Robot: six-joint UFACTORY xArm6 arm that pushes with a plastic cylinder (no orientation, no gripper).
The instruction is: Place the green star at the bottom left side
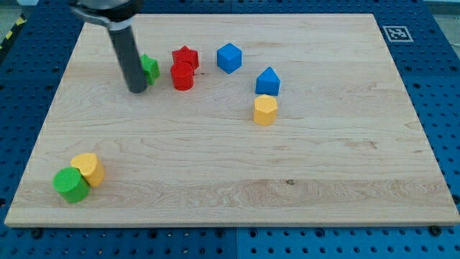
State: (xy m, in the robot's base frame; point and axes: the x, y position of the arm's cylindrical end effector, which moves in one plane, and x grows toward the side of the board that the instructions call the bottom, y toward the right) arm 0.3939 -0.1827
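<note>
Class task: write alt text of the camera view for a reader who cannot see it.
My tip rests at the left edge of a partly hidden green block near the top left of a wooden board. Right of it sit two red blocks, two blue blocks and a yellow block. A green cylinder and yellow block touch at bottom left.

My tip (pixel 136 90) rests on the counter (pixel 237 180), touching the green star (pixel 150 68) just to its right. Beyond the star sit a red cylinder (pixel 182 76) and red star (pixel 186 57).
</note>
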